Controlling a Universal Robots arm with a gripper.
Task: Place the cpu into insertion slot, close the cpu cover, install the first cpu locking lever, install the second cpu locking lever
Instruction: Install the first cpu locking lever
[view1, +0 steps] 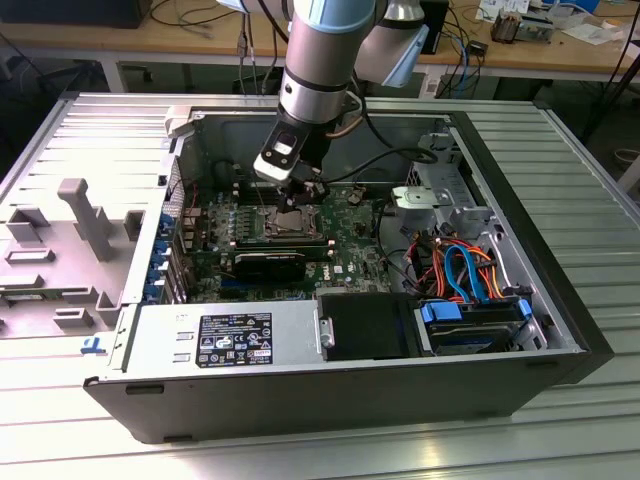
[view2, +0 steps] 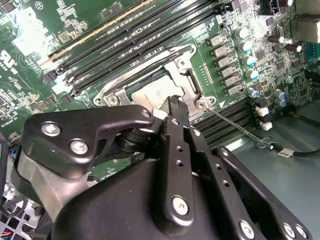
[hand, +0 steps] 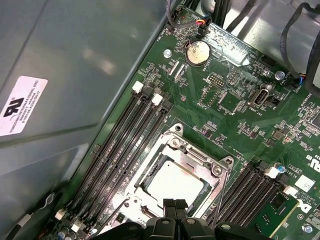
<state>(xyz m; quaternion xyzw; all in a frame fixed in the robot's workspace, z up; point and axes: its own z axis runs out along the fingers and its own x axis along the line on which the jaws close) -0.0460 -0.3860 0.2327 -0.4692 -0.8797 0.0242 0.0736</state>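
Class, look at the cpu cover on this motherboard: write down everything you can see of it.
The cpu cover is a thin silver metal frame with a square window. It lies flat and closed, the pale cpu showing through the window. Green circuit board surrounds it, with black memory slots on two sides. The pincer, tips together, sits at its edge; contact cannot be judged.

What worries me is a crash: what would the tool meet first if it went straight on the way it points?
Probably the cpu cover, at its window edge nearest the tool, or the cpu just beside it; depth is unclear.
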